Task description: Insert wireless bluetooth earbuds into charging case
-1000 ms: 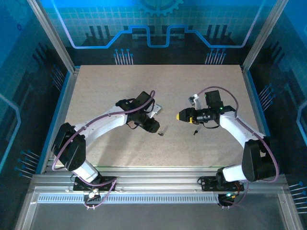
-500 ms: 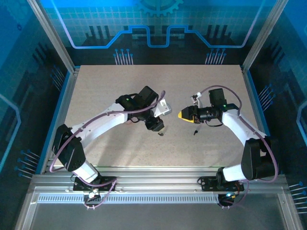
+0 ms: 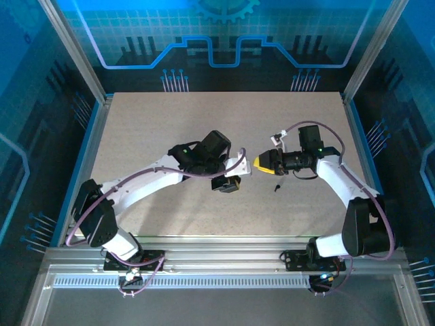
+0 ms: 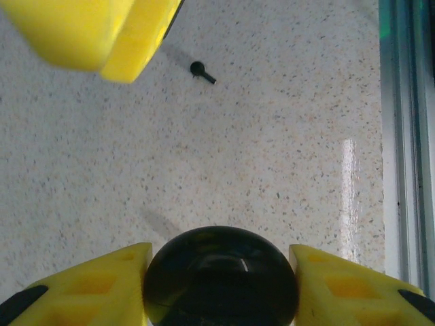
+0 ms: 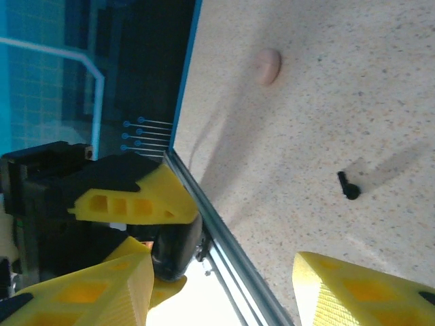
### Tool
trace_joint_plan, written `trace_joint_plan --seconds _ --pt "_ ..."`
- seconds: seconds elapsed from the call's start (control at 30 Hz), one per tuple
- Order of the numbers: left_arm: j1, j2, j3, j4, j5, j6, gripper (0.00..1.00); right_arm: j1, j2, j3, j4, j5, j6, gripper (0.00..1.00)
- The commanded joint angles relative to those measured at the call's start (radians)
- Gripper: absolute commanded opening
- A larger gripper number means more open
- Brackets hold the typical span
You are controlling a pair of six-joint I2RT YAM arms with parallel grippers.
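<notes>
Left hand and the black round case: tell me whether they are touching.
Touching. The left wrist view shows the black round case pressed between both yellow fingers of the left hand, no gap either side.

A speckled beige table [image 3: 170, 122] sits inside blue walls [image 3: 217, 41] printed with circuit lines. Aluminium rails [image 3: 224, 261] run along its near edge; 2 posts [image 3: 75, 47] rise at the far corners.

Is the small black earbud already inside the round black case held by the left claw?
No, the small black earbud lies on the speckled table, apart from the round black case.
</notes>
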Motion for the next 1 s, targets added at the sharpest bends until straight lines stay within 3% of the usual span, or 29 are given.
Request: trace_joint_plan --seconds 0.0,0.2,0.57,0.97 --pt "-0.026 -0.028 -0.016 0.038 -0.012 0.079 0.3 -0.014 -0.028 0.007 -0.024 -0.103 -0.006 0.57" --pt "-0.048 -0.021 -0.007 0.064 -0.026 0.087 0.31 0.021 -0.058 -0.009 -0.133 -0.152 -0.116 0.54" --pt "-0.057 -0.016 0.002 0.08 -0.027 0.072 0.31 0.106 -0.106 -0.1 -0.033 -0.107 0.011 0.49" --pt "-0.06 -0.016 0.007 0.083 -0.013 0.07 0.31 0.176 -0.057 -0.085 0.061 -0.067 0.084 0.41"
